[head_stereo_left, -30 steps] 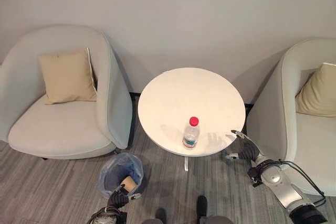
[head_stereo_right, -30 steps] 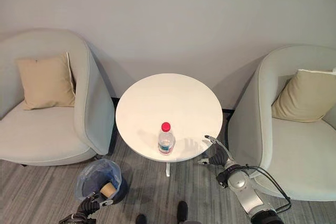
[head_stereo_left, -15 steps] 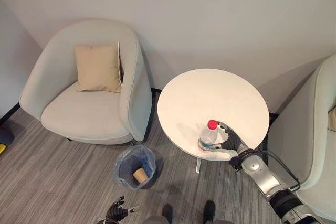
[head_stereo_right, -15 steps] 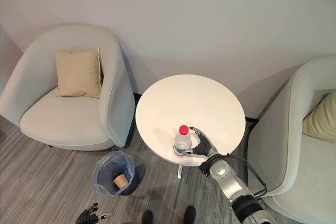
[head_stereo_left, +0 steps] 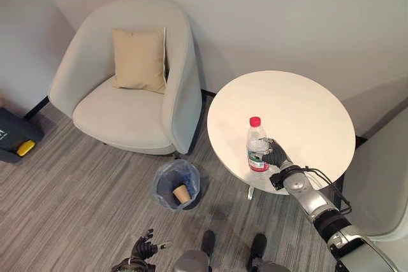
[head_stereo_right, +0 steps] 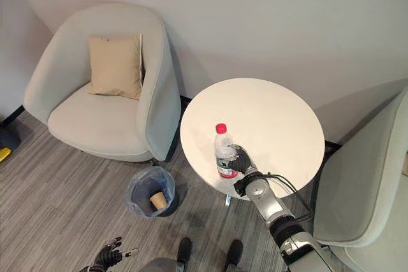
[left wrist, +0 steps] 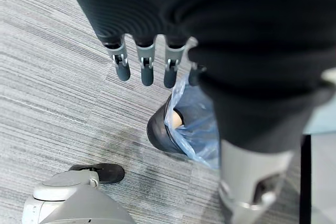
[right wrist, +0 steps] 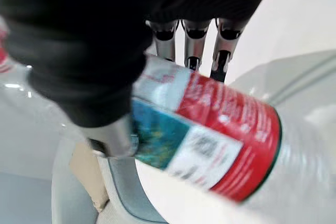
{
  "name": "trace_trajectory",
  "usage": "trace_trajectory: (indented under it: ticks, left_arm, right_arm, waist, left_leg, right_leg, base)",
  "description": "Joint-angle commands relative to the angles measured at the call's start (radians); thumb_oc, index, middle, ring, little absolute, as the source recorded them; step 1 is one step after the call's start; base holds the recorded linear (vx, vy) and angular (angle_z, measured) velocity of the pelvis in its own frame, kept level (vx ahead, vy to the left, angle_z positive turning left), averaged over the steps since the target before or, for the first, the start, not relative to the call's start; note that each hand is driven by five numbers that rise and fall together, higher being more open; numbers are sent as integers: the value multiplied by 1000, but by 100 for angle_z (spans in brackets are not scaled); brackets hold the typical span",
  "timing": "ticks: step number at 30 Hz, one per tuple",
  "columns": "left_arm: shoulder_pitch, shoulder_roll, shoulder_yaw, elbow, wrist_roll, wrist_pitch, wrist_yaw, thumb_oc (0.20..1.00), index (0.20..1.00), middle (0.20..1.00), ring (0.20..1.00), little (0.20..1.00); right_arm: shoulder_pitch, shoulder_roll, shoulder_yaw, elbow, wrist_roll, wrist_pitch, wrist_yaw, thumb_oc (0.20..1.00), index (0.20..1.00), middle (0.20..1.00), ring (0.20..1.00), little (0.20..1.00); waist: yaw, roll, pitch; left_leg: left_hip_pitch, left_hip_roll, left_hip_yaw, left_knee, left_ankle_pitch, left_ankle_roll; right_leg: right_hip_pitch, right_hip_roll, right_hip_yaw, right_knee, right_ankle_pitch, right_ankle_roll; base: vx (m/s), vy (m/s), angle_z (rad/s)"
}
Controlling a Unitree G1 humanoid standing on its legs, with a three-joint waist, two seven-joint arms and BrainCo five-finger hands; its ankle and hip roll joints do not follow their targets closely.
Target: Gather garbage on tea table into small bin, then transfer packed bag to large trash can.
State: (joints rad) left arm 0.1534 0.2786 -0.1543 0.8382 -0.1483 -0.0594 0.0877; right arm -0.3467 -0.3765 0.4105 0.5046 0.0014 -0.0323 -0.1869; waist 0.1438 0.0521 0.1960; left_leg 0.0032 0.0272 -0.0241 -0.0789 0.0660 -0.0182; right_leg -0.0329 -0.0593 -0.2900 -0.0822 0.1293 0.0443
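Observation:
A clear water bottle [head_stereo_left: 257, 148] with a red cap and a red label stands upright near the front edge of the round white tea table [head_stereo_left: 306, 109]. My right hand [head_stereo_left: 276, 155] is shut on the bottle [right wrist: 210, 140], fingers behind it and thumb in front. I cannot tell whether the bottle still rests on the table. On the floor to the table's left sits the small bin [head_stereo_left: 167, 179], lined with a blue bag, and a paper cup [head_stereo_left: 182, 193] lies inside. My left hand [head_stereo_left: 145, 248] hangs low in front of the bin [left wrist: 191, 124], fingers [left wrist: 146, 66] straight and holding nothing.
A pale armchair [head_stereo_left: 137, 93] with a beige cushion [head_stereo_left: 139, 58] stands left of the table, close behind the bin. A second armchair [head_stereo_right: 370, 176] is at the right. A dark box [head_stereo_left: 16, 138] sits on the grey carpet at the far left.
The camera has swung, so the whole picture has shifted. My right hand went from beside the table to the bottle and has closed round it. The left hand stays low.

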Motion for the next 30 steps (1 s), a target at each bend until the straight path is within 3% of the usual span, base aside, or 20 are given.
trace_trajectory:
  ticks: [1,8,12,15,16,17,20,22,24,30]
  left_arm:
    - [-32,52,-19,0,-15,-24,20,1000,1000,1000,1000,1000]
    - [-26,40,-7,-23,-2,-15,11,1000,1000,1000,1000,1000]
    - [-43,33,-17,-38,-8,-14,11,1000,1000,1000,1000,1000]
    - [-49,26,-24,-36,-9,-15,10,1000,1000,1000,1000,1000]
    - [-60,19,-31,-41,-5,-15,9,1000,1000,1000,1000,1000]
    - [-59,19,-31,-41,-5,-15,9,1000,1000,1000,1000,1000]
    - [-82,15,-33,-44,-3,-21,21,1000,1000,1000,1000,1000]
    - [-84,12,-30,-44,0,-19,22,1000,1000,1000,1000,1000]
    - [-71,6,-26,-42,11,-20,28,1000,1000,1000,1000,1000]
    - [-60,16,-4,-31,7,-15,28,1000,1000,1000,1000,1000]
  right_arm:
    - [-3,-12,-29,-115,19,-58,-9,200,200,200,200,200]
    - [158,-56,-91,-310,15,-90,38,200,200,200,200,200]
    - [222,-76,-123,-370,21,-107,42,200,200,200,200,200]
    - [233,-84,-133,-378,19,-110,32,200,200,200,200,200]
    - [235,-89,-145,-378,13,-105,20,200,200,200,200,200]
    - [235,-89,-144,-378,13,-105,19,200,200,200,200,200]
    - [208,-95,-152,-377,12,-100,-7,200,200,200,200,200]
    - [207,-98,-158,-380,9,-95,-8,200,200,200,200,200]
    - [202,-92,-160,-365,6,-85,-7,200,200,200,200,200]
    - [183,-55,-146,-360,6,-80,3,200,200,200,200,200]
  waist:
    - [0,-59,-17]
    - [-31,-59,-19]
    - [-43,-54,10]
    - [-55,-50,19]
    - [-75,-50,22]
    - [-73,-50,23]
    - [-89,-56,22]
    - [-95,-49,16]
    - [-100,-40,1]
    - [-72,-55,0]
  left_leg:
    - [3,-35,34,42,-89,-19]
    - [1,-17,21,76,-89,-39]
    - [-86,-18,7,159,-67,-74]
    - [-132,-11,43,194,-55,-76]
    - [-147,27,143,199,-41,-64]
    - [-145,28,144,202,-45,-65]
    - [-161,83,256,227,-52,-75]
    - [-133,96,301,193,-55,-73]
    - [-98,88,309,167,-72,-63]
    - [-89,47,291,186,-129,-20]
  right_leg:
    - [95,-38,55,68,-212,61]
    - [114,-24,41,74,-236,41]
    - [107,-23,4,71,-248,23]
    - [106,-31,-34,68,-252,19]
    - [112,-44,-69,60,-247,21]
    - [115,-43,-67,60,-249,21]
    - [132,-62,-101,46,-252,38]
    - [136,-69,-121,50,-252,42]
    - [148,-86,-133,63,-251,59]
    - [121,-143,-96,160,-263,82]
  base:
    - [-19,-69,3]
    - [-47,-83,4]
    - [-139,-81,29]
    - [-89,0,73]
    - [-38,34,76]
    - [24,47,69]
    - [32,77,69]
    - [109,141,52]
    - [214,318,35]
    - [116,216,8]
